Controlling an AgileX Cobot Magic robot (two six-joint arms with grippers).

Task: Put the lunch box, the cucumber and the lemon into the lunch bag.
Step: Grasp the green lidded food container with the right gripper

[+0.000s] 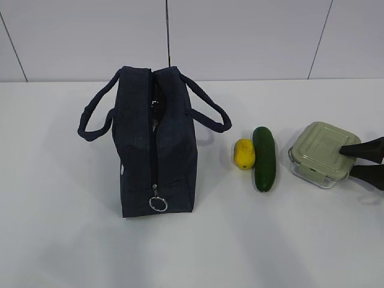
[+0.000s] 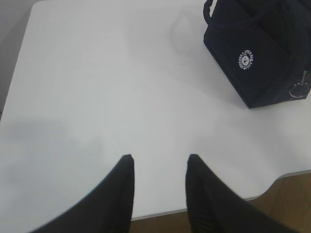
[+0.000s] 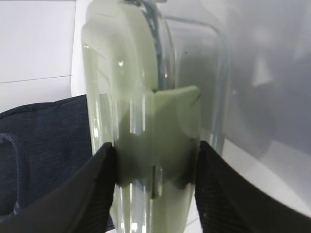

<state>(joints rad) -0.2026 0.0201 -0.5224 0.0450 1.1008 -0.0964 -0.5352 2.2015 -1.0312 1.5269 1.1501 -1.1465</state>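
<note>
The dark navy lunch bag [image 1: 155,150] stands left of centre, its top zipper parted and the ring pull at the near end. It also shows in the left wrist view [image 2: 262,53] and the right wrist view [image 3: 43,145]. The yellow lemon [image 1: 243,153] and the dark green cucumber [image 1: 264,158] lie side by side to its right. My right gripper [image 1: 347,161] is shut on the lunch box [image 1: 321,153], one finger on the pale green lid and one against the near side. The right wrist view shows this grip [image 3: 155,148] on the box [image 3: 146,97]. My left gripper [image 2: 160,158] is open and empty over bare table.
The white table [image 1: 72,240] ends at a wall behind the bag. In the left wrist view the table's front edge [image 2: 272,184] lies just under my left gripper. The bag's two loop handles [image 1: 207,111] hang out to either side.
</note>
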